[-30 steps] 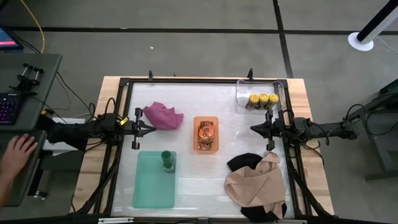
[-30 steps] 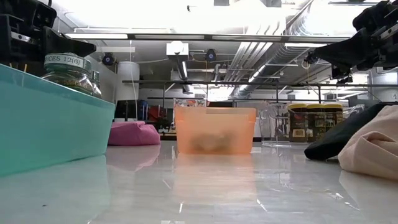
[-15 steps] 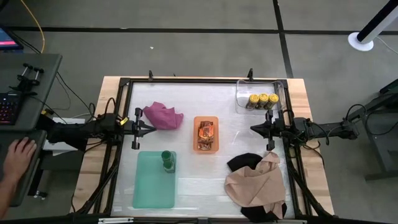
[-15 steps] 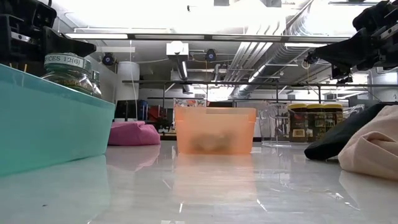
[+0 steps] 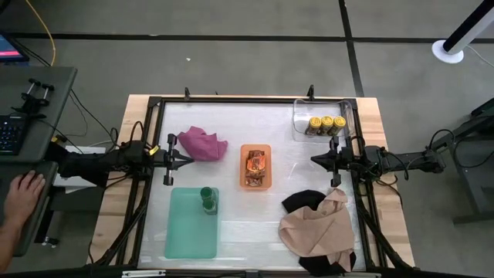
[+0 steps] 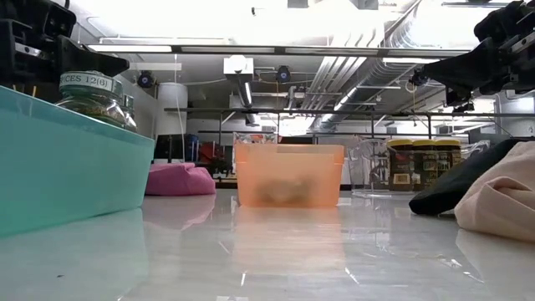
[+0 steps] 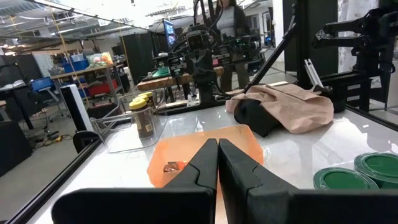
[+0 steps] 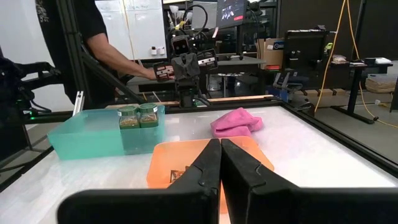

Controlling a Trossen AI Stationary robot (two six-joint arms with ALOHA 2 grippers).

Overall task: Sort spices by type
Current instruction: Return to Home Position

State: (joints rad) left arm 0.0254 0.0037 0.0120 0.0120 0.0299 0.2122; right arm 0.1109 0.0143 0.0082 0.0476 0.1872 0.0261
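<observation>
Starting nearest me, the green bin [image 5: 189, 235] at 7 o'clock holds two green-lidded jars [image 5: 208, 199], touching. I judge them rigid, smooth and light, best pinched across the waist. Mid-table, the left gripper [image 7: 217, 146] at 9 o'clock and the right gripper [image 8: 220, 144] at 3 o'clock have fingers pressed together, empty. Between them, the orange bin [image 5: 256, 146] carries flat packets [image 5: 255, 164], likely thin and slippery, so take an edge. I can't count them. Farthest, at 1 o'clock, the clear bin [image 5: 305, 108] has three yellow-lidded jars [image 5: 326, 123].
</observation>
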